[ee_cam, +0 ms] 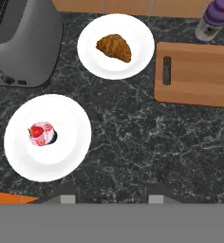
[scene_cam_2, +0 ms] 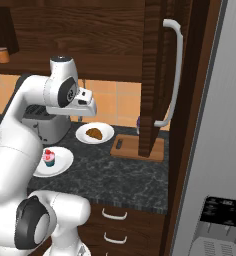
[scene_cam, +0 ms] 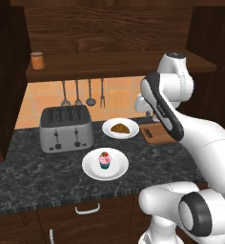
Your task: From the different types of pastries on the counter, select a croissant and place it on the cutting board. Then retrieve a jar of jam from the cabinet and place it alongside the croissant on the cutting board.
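You are hovering the gripper (ee_cam: 112, 192) with its jaws partly spread and holding nothing above the near counter (ee_cam: 133, 137), and farther off the croissant (ee_cam: 114, 47) is lying on its white plate (ee_cam: 133, 28), likely light and crumbly, so be pinching gently across its thick middle.

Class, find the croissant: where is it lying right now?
The croissant lies on a white plate on the dark counter, between the toaster and the cutting board, with the cupcake plate nearer the robot.
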Motion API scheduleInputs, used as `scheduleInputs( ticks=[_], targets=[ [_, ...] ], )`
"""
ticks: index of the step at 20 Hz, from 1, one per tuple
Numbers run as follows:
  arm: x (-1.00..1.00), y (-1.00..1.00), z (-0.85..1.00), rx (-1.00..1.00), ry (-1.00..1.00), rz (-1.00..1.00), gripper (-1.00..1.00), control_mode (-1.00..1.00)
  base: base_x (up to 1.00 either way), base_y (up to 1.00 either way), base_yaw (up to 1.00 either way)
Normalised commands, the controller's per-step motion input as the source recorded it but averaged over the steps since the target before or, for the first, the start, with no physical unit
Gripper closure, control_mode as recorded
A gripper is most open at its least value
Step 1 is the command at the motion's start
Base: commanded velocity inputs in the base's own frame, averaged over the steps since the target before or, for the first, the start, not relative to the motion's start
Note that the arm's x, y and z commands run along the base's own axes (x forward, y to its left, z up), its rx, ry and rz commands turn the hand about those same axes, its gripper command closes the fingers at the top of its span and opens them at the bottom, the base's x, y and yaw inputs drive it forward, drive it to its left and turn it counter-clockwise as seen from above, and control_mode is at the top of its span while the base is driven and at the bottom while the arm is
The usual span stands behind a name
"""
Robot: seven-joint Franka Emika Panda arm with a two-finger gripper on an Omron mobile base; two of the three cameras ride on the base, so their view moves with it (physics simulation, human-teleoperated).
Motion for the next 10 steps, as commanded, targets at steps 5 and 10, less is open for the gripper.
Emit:
scheduleInputs(
  ticks=[5, 10],
  targets=[
    [0.00, 0.21, -0.02, 0.00, 0.00, 0.00, -1.00, -1.00, 0.00, 0.00, 0.00],
    [0.00, 0.26, -0.07, 0.00, 0.00, 0.00, -1.00, -1.00, 0.00, 0.00, 0.00]
  ],
)
